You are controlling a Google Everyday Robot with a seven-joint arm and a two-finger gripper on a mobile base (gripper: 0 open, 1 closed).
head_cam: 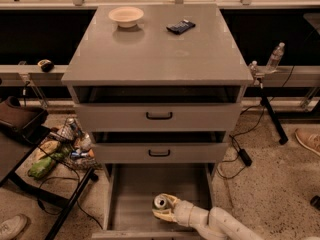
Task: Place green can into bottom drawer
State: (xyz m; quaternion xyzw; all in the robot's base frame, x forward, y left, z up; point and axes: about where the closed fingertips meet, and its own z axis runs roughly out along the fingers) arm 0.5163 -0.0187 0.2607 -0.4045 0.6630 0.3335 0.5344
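Can (161, 201) stands upright low in the bottom drawer (132, 194), at six o'clock in the view, seemingly touching its floor. The gripper (165, 210), reaching in from five o'clock, is clamped round the can's sides, steadying it for setting down.

We note the small green and white metal can (161, 201) in the wide grey bottom drawer (132, 191), near its front, midway from left to right. The pale two-finger gripper (163, 207) clasps it, reaching in from the front right. On the grey cabinet top (155, 54), a round pale bowl (126, 16) sits back left, with a small dark flat object (180, 27) to its right.
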